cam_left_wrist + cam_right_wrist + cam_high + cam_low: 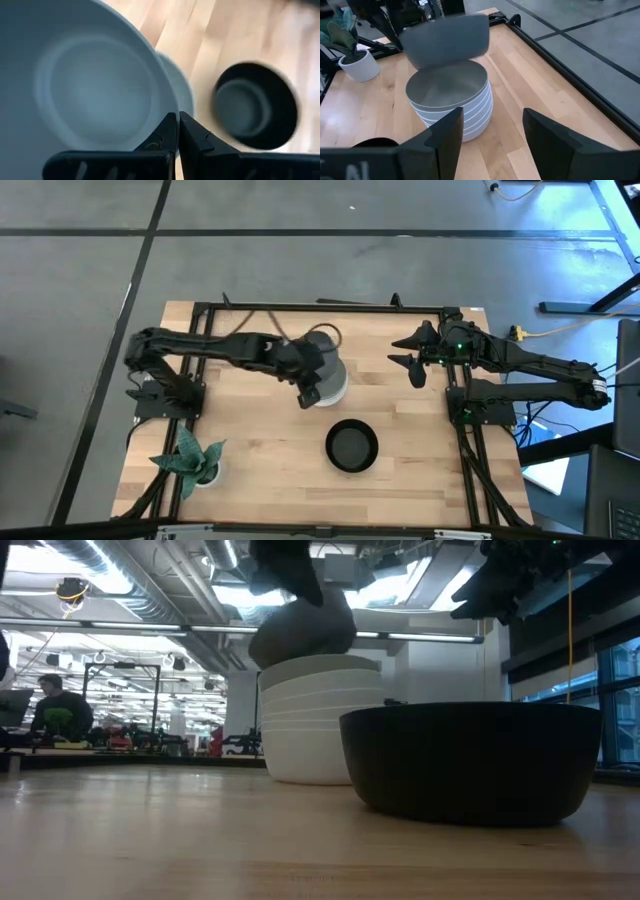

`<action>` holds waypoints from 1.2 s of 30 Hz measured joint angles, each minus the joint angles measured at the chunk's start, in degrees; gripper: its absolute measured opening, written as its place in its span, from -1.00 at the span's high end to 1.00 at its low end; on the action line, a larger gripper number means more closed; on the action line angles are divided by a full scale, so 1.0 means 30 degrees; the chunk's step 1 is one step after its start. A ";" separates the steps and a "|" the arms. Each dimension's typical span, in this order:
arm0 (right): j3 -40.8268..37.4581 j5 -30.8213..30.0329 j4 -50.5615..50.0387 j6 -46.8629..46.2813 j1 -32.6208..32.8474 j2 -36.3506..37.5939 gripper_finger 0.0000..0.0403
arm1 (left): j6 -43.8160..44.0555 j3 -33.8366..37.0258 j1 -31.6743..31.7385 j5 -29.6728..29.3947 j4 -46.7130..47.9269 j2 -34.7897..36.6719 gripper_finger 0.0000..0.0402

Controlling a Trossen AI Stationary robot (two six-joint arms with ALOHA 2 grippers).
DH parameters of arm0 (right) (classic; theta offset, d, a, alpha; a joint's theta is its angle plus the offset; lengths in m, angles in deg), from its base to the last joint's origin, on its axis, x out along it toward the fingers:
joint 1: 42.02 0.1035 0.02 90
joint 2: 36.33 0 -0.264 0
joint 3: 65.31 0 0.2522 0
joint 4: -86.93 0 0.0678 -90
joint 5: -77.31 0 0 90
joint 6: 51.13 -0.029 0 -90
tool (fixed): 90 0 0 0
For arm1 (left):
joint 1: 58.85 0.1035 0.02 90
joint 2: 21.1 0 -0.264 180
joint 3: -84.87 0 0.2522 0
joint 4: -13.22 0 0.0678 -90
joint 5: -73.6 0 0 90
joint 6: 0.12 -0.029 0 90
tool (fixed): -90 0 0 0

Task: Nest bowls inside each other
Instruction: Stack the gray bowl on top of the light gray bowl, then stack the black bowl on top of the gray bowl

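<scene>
A stack of white bowls [332, 378] [320, 720] stands on the table's middle, far of centre, with a grey bowl [447, 87] nested on top. My left gripper [177, 131] [308, 392] is shut on a second grey bowl [447, 40] [300, 632] [90, 95], which hangs just over the stack. A black bowl [351, 446] [470, 760] [255, 107] sits alone on its base, nearer the table's near edge. My right gripper [490, 135] [415, 366] hovers open, to the right of the stack. My left gripper pinches the grey bowl by its rim [167, 107], one finger inside the bowl and one outside. The bowl is lifted clear of the stack and tilted, with its outer wall [445, 47] turned toward the table's right.
A small green plant in a white pot [195, 462] [352, 55] stands at the near left corner. A black frame [320, 307] runs along the table's far and side edges. Bare wood lies between the stack and my right gripper, and left of the black bowl.
</scene>
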State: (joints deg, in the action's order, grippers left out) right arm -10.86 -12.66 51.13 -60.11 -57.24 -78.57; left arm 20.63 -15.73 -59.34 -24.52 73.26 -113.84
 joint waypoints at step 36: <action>0.0000 0.0030 -0.0217 0.0656 0.0000 0.0000 -0.03 | -0.1516 -0.2727 0.0013 0.2746 -0.0727 -0.3746 0.44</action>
State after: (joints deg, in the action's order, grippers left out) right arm -10.86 -12.57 50.48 -58.14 -57.24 -78.57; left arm 16.08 -23.91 -59.30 -16.28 71.08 -125.07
